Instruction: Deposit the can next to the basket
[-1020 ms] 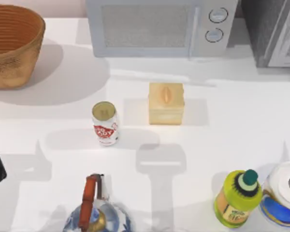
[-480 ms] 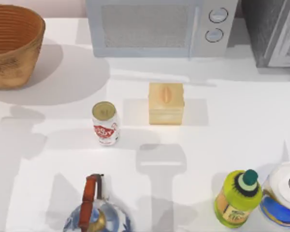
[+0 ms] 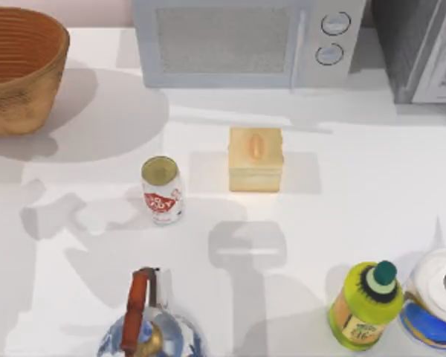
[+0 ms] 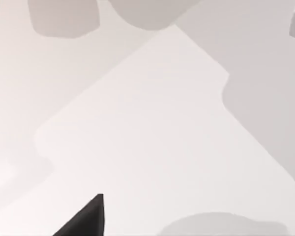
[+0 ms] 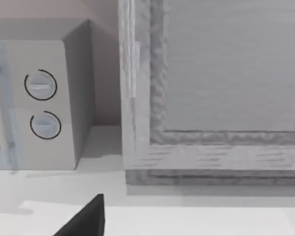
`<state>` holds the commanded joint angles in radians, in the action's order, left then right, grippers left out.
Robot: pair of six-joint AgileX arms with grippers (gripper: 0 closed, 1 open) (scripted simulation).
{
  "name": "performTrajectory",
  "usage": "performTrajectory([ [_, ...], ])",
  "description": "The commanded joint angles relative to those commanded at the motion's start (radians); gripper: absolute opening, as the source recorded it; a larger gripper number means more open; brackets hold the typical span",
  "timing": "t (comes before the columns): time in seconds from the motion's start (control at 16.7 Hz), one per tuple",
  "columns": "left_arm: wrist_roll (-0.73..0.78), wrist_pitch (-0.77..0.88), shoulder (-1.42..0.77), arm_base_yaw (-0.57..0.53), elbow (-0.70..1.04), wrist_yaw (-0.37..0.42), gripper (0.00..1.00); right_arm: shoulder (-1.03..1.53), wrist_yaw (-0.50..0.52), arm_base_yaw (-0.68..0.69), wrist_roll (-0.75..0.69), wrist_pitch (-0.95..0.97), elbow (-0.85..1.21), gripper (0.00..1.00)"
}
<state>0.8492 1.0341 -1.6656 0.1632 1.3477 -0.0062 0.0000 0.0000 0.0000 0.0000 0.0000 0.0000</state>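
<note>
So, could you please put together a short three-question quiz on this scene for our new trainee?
1. True or false: the can stands upright on the table.
2. What sits nearest the can? A) basket B) pale yellow box C) microwave
3. Fill in: the yellow-green bottle has a dark ___ cap.

Key: 1 true; 2 B; 3 green.

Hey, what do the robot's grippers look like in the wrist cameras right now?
Little of them shows. In the left wrist view, the left gripper appears as one matte black, pointed wedge-shaped fingertip over the white table. The right wrist view shows an identical black wedge fingertip. No cables, markings or other colours are visible on either.
</note>
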Motion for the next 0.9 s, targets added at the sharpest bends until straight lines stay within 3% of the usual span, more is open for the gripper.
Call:
performTrajectory([
  [0.36, 0.148, 0.176, -0.282, 0.031, 0.255, 0.007, 1.0, 0.0, 0.0, 0.0, 0.0, 0.0, 0.0, 1.0],
  [0.9, 0.156, 0.145, -0.311, 0.031, 0.234, 0.008, 1.0, 0.0, 0.0, 0.0, 0.0, 0.0, 0.0, 1.0],
])
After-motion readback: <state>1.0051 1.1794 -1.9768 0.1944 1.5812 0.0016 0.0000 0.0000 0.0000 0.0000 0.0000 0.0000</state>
